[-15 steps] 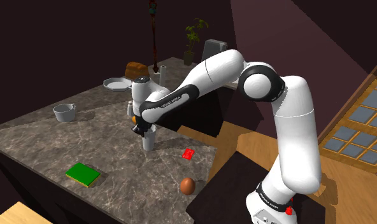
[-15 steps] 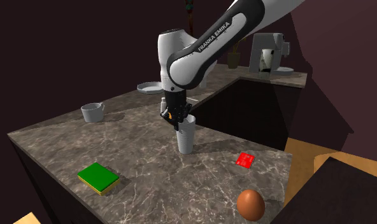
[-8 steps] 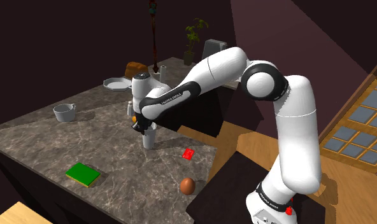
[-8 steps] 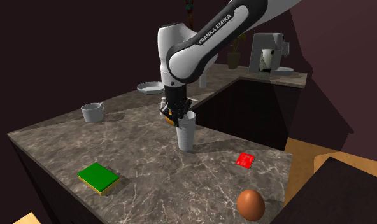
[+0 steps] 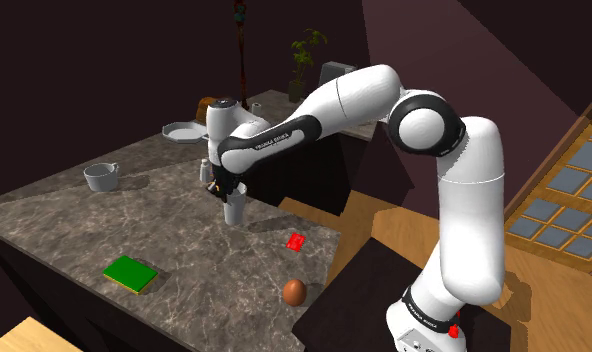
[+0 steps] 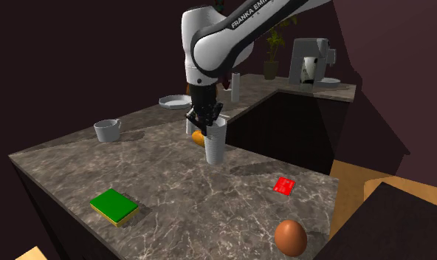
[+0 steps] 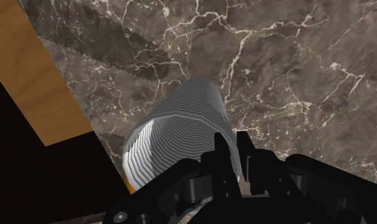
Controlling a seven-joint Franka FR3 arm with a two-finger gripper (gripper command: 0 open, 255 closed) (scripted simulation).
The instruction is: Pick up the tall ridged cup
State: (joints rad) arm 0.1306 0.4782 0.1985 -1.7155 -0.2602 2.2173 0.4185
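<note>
Gripping the rim of a tall ridged cup (image 6: 215, 146), the black gripper (image 6: 207, 118) points straight down from the white arm (image 6: 232, 37) over a dark marble counter (image 6: 158, 185). In the wrist view the fingers (image 7: 222, 156) pinch the cup's wall, one inside the mouth and one outside. The cup is pale grey, upright, and near the middle of the counter; its base seems to hang just above the stone, with a shadow beside it. A small orange thing (image 6: 198, 137) sits on the counter just behind the cup. On the second exterior view's left stands a grey mug (image 6: 106, 130), well apart from the cup. Nearer that camera lie a flat green block (image 6: 114, 205), a small red tile (image 6: 285, 185) and a brown egg (image 6: 291, 236), all apart from one another. Farther back are a shallow dish (image 6: 173, 101) and a coffee machine (image 6: 313, 63).
</note>
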